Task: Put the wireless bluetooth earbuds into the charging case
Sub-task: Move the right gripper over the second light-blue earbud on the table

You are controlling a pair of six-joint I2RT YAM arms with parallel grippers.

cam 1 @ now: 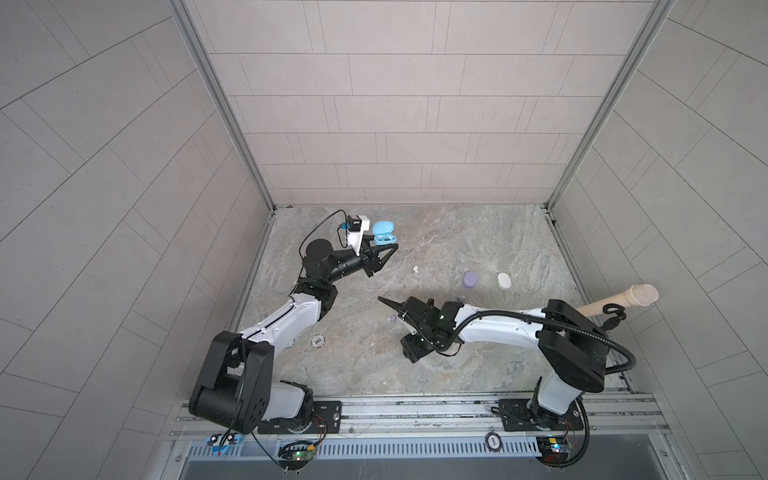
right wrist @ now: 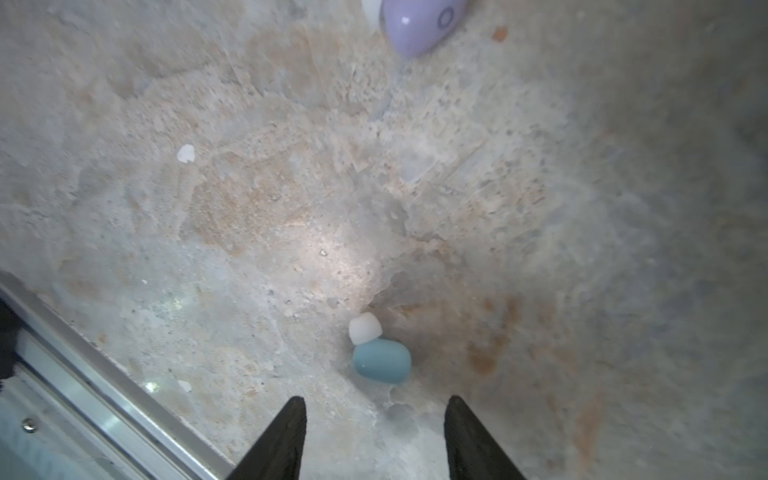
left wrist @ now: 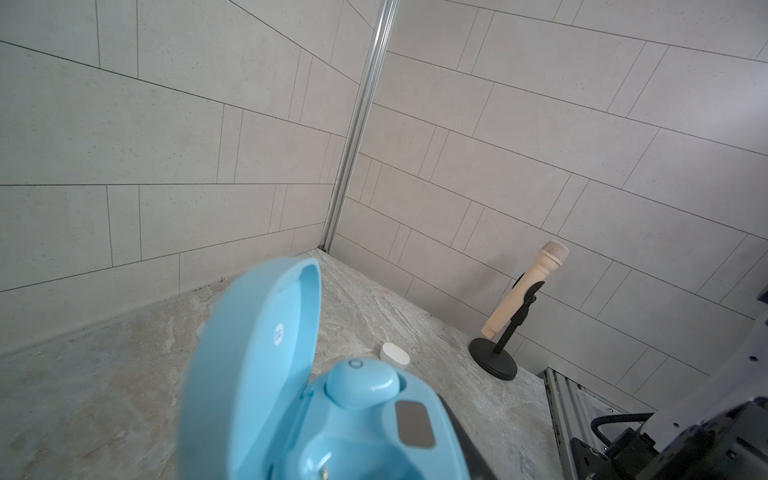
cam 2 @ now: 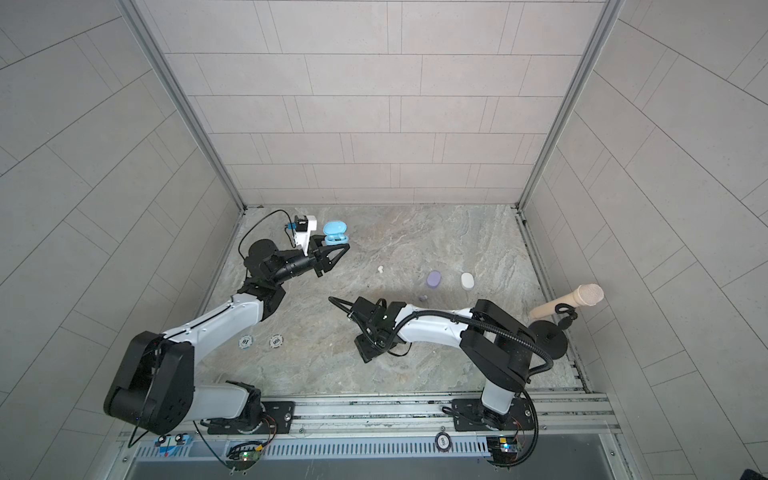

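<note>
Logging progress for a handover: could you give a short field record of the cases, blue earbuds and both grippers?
left gripper: shut on open light blue plastic charging case
case sockets: one rounded light blue earbud seated, other empty
right gripper: open, aimed at loose light blue earbud
closed cases: lilac oval case, white oval case

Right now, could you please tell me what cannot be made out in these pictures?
Loose blue earbud: seen only in the right wrist view; the right arm hides it in both top views.
Blue case: empty socket cut off by the left wrist picture's edge.
Lilac earbud: cut off by the right wrist picture's edge.
</note>
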